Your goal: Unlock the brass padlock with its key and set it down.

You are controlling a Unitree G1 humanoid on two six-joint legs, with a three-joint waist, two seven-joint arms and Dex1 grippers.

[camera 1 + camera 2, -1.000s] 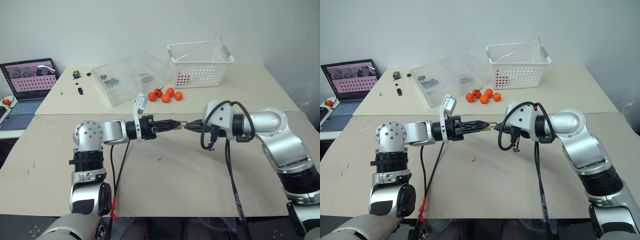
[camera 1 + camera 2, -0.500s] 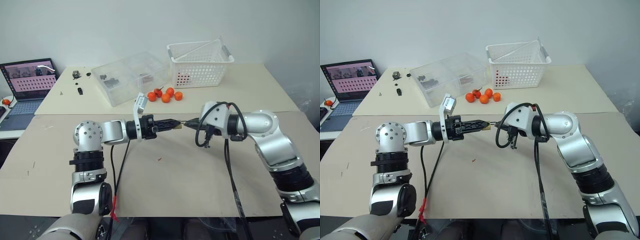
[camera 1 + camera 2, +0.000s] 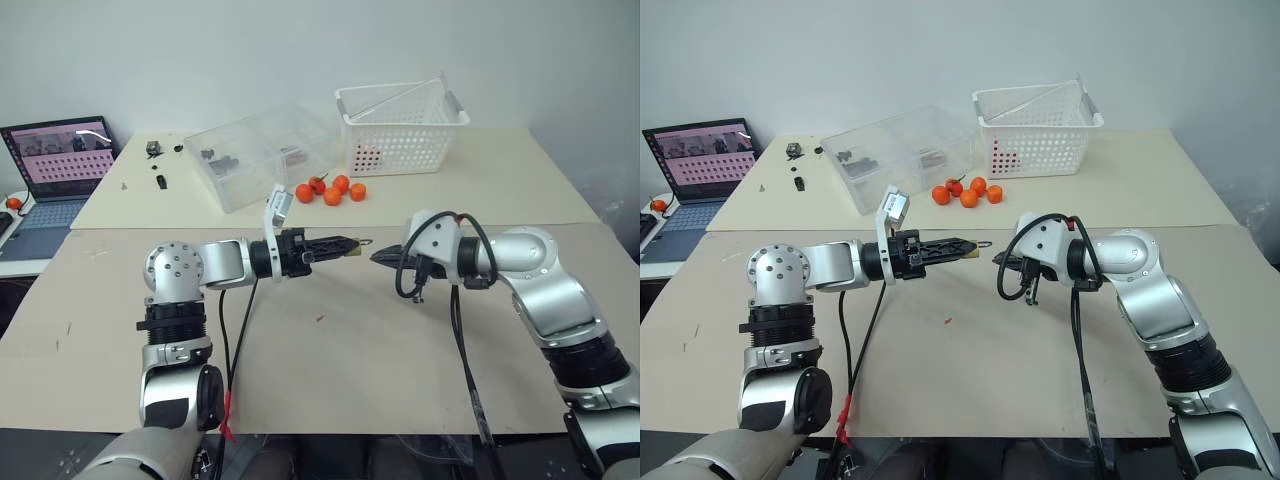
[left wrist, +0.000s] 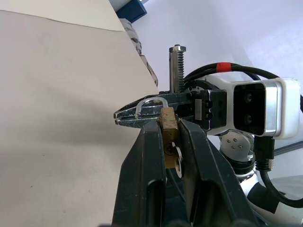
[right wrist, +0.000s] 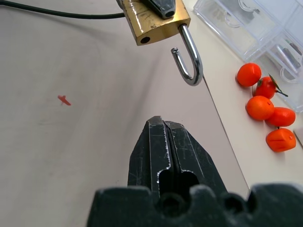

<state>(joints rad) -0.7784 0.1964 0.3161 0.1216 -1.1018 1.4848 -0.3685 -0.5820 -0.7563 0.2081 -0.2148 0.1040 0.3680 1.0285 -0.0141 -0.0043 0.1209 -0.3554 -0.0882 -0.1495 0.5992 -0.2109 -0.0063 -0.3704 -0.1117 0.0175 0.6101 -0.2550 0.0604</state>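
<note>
My left gripper (image 3: 350, 244) reaches level to the right and is shut on the brass padlock (image 4: 167, 124), held above the tan table (image 3: 330, 370). The padlock's silvery shackle (image 5: 190, 62) hangs open, one end out of its hole in the body (image 5: 156, 22). A small silvery key (image 4: 178, 165) shows under the padlock between the left fingers (image 4: 147, 179). My right gripper (image 3: 379, 257) is shut with nothing in it. Its tips point at the shackle from the right, a short gap away and slightly lower.
Several oranges (image 3: 331, 190) lie behind the grippers, near a white basket (image 3: 402, 126) and a clear plastic box (image 3: 262, 152). A laptop (image 3: 55, 165) stands at the far left. A small red mark (image 3: 319, 319) is on the table.
The right gripper's tips were at the shackle; now they stand a little back and lower, apart from it. The left gripper and padlock have kept still.
</note>
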